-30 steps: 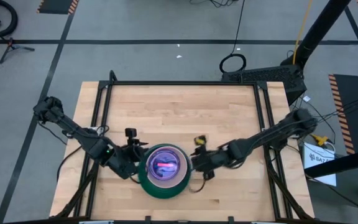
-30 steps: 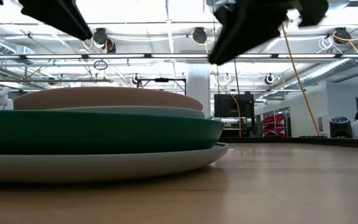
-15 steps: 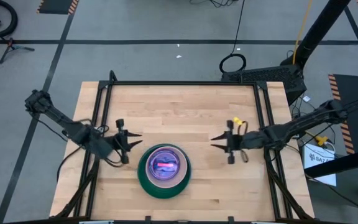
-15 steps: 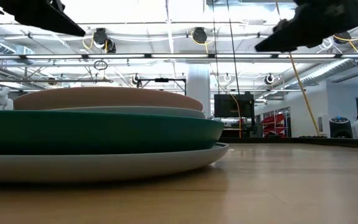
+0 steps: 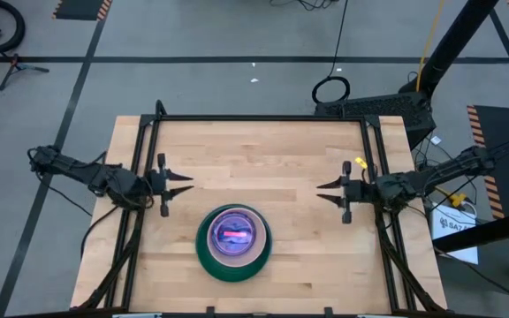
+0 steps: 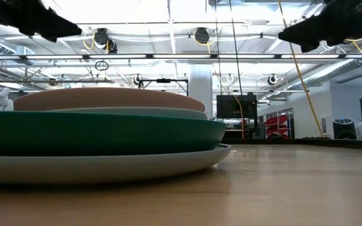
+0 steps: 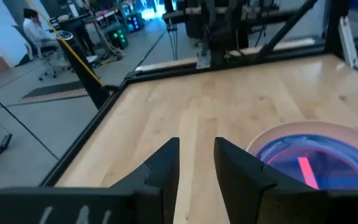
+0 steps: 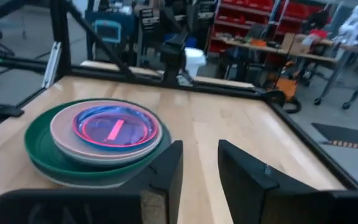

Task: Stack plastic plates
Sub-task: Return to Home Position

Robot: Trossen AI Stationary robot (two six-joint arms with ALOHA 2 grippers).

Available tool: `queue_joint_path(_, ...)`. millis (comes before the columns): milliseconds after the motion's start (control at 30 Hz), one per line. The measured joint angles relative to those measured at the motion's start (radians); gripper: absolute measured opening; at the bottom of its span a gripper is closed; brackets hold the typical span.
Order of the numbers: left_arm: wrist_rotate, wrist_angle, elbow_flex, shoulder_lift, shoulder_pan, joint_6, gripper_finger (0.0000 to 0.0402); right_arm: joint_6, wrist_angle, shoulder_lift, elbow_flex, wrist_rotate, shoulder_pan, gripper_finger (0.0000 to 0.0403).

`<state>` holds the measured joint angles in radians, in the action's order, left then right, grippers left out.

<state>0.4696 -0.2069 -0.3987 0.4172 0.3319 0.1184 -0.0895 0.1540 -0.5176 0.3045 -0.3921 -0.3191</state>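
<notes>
The plates (image 5: 232, 240) sat in 1 stack at the table's (image 5: 263, 150) front middle, so stacking looked finished. The left gripper (image 5: 186, 183) and right gripper (image 5: 322, 192) hung clear on either side, fingers parted, empty.

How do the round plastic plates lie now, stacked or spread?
Stacked: one pile, large white plastic plate below, small pink-red plate topmost.

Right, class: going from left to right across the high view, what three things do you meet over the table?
In order: left arm's fingers, open → stack of plates → right arm's fingers, open.
</notes>
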Motion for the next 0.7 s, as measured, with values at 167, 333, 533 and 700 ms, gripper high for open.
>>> queue_joint_path(167,-0.051,0.0,0.055,-0.115,-0.056,-0.016,0.0108,-0.009,-0.001,0.154,-0.077,-0.007,0.0,0.0093)
queue_joint_path(333,-0.085,-0.005,0.094,-0.207,-0.092,-0.023,0.0108,-0.006,-0.043,0.301,-0.141,-0.055,0.0,0.0093)
queue_joint_path(533,-0.107,-0.006,0.127,-0.286,-0.121,-0.034,0.0108,-0.018,-0.187,0.467,-0.152,-0.089,0.0,0.0093)
queue_joint_path(700,-0.111,-0.008,0.154,-0.324,-0.138,-0.047,0.0108,-0.019,-0.284,0.515,-0.151,-0.16,0.0,0.0093)
